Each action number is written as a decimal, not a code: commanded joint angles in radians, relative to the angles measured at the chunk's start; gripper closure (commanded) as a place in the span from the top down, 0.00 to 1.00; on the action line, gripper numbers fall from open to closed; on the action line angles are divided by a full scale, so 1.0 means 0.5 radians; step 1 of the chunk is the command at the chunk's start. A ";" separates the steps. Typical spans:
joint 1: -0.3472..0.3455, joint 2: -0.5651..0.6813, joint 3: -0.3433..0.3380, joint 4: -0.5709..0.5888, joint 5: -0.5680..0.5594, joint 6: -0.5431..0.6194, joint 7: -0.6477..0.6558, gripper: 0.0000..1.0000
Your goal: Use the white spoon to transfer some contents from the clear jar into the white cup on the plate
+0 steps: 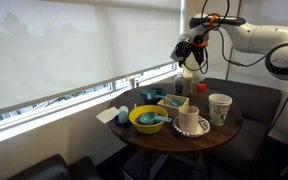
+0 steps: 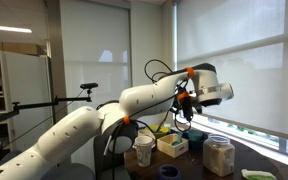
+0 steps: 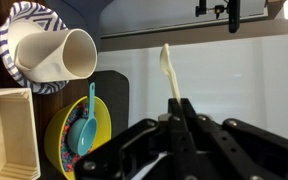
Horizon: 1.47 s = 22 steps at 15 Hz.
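Observation:
My gripper (image 3: 179,106) is shut on the handle of the white spoon (image 3: 168,68), whose bowl end points away from the jaws. In both exterior views the gripper (image 1: 189,52) (image 2: 187,100) hangs high above the table. The clear jar (image 2: 218,155) with pale contents stands on the table below and beside the gripper; it is out of the wrist view. The low white cup (image 3: 52,52) sits on the plate (image 3: 14,22), which shows a blue patterned rim, at the wrist view's top left. It also shows at the table's front (image 1: 191,121).
A yellow bowl (image 3: 66,150) holds a teal utensil (image 3: 84,130). A wooden box (image 3: 4,130) stands next to it. A taller white cup with dark markings (image 1: 220,107) stands near the round table's edge (image 1: 174,145). The window runs along one side.

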<state>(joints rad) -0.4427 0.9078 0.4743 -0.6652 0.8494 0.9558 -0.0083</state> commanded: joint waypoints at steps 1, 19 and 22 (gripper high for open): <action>0.000 0.000 0.000 0.000 0.000 0.000 0.000 0.01; 0.106 0.076 -0.240 0.040 -0.204 -0.225 -0.011 0.01; 0.113 0.082 -0.210 0.014 -0.252 -0.164 -0.012 0.02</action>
<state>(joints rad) -0.4041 0.9516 0.3765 -0.6627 0.7381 0.8494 -0.0117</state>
